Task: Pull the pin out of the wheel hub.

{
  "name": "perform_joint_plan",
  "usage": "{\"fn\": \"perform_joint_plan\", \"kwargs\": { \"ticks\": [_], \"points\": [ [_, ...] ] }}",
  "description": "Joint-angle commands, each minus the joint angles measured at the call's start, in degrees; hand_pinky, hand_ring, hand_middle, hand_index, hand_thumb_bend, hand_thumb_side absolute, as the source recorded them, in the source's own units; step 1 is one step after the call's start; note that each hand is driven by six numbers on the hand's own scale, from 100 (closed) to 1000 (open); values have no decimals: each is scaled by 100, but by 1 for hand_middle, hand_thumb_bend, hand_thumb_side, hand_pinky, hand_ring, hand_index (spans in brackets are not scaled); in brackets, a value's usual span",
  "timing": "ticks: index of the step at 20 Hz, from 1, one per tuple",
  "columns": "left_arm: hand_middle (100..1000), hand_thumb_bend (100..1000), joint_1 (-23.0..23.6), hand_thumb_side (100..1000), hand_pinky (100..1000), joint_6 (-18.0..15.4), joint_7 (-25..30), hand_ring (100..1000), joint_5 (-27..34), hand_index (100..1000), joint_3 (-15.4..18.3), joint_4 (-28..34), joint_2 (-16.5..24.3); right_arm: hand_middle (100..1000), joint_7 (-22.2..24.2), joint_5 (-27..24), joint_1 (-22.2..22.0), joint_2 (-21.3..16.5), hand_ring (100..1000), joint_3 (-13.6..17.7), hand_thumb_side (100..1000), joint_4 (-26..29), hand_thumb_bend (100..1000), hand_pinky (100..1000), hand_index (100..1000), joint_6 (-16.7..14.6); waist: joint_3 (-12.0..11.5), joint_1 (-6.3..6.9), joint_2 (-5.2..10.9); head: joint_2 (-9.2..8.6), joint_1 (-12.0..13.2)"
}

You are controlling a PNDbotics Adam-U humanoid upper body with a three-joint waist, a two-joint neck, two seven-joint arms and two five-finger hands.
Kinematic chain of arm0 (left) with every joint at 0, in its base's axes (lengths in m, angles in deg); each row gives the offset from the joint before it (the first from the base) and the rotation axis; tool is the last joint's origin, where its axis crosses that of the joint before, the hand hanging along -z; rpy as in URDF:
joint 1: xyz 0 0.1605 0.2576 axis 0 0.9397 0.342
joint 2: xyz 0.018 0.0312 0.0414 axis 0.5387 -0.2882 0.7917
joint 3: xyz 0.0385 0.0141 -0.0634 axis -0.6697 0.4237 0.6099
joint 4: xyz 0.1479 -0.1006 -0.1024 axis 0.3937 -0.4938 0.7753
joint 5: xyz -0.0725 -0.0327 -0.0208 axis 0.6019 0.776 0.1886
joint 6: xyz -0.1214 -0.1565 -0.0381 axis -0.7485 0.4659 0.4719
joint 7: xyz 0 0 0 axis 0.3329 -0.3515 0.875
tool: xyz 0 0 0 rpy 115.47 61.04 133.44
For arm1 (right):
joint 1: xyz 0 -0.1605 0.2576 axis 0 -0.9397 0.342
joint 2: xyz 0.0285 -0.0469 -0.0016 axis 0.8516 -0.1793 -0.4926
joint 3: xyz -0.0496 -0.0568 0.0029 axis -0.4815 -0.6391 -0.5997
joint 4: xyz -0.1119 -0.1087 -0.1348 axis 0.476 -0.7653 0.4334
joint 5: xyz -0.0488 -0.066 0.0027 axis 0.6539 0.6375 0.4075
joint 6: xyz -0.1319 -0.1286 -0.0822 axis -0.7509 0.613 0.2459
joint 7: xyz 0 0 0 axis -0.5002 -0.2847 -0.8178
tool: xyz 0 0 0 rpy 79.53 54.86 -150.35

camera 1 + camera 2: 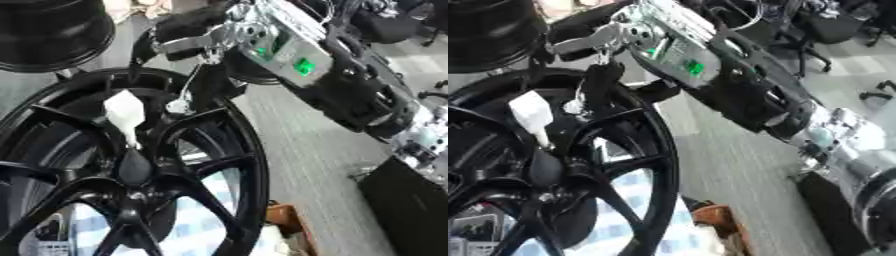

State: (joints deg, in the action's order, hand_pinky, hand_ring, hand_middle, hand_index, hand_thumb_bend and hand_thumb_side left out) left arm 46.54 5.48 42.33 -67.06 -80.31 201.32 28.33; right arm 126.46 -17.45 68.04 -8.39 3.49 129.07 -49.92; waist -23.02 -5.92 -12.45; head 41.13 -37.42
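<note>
A large black wheel (pixel 131 175) with spokes filled the lower left of both views, lying flat and seen at a slant. A white pin (pixel 124 117) stuck out of its hub (pixel 133 169), the wide white end uppermost and the narrow end set into the dark hub centre. A second black wheel (pixel 48 32) sat in the upper left corner, behind the first.

The right arm (pixel 350 95) came in from the right side and ran up toward the top middle, black with silver joints and a green light on its casing. The right hand (pixel 188 37) was at the wheel's upper rim, above and just right of the pin; its dark fingers (pixel 601 75) hung down toward the rim near a small silver part. Whether they were curled or straight could not be told, but they did not touch the pin.

The floor (pixel 306 160) behind the wheel was grey. A black box (pixel 407 210) stood at the lower right, and a brown object (pixel 719 220) lay low beside the wheel. Office chairs (pixel 824 30) stood farther back in the room.
</note>
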Motion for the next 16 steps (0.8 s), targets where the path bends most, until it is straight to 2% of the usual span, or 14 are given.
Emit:
{"fn": "perform_joint_plan", "kwargs": {
  "ticks": [1, 4, 6, 9, 10, 16],
  "points": [
    [602, 100, -36, 762, 793, 41, 14, 644, 9, 773, -27, 94, 4, 852, 65, -193, 91, -65, 919, 55, 377, 36, 144, 909, 866, -95, -5, 22, 101, -29, -66],
    [602, 100, -41, 768, 792, 66, 22, 644, 2, 773, -35, 94, -5, 851, 50, -347, 112, -24, 910, 55, 348, 36, 154, 904, 868, -122, -17, 4, 94, -42, -99],
    [602, 100, -46, 772, 792, 84, 22, 644, -10, 772, -38, 94, -11, 854, 23, -403, 131, 0, 915, 39, 334, 36, 205, 907, 870, -137, -20, -13, 84, -34, -111],
    [602, 100, -52, 772, 792, 96, 22, 644, -20, 772, -40, 94, -15, 854, 1, -383, 138, 15, 915, 20, 334, 36, 205, 907, 870, -153, -20, -21, 79, -27, -116],
    [602, 100, -53, 779, 792, 102, 24, 644, -24, 772, -44, 94, -18, 850, -12, -369, 150, 16, 914, 32, 294, 36, 321, 915, 872, -145, -19, -29, 72, -25, -131],
    [602, 100, -75, 786, 792, 139, 53, 644, -110, 770, -77, 94, -66, 850, -453, 94, 253, 73, 900, 54, 254, 36, 381, 919, 878, 153, -45, -58, 22, -39, -278]
  ]
}}
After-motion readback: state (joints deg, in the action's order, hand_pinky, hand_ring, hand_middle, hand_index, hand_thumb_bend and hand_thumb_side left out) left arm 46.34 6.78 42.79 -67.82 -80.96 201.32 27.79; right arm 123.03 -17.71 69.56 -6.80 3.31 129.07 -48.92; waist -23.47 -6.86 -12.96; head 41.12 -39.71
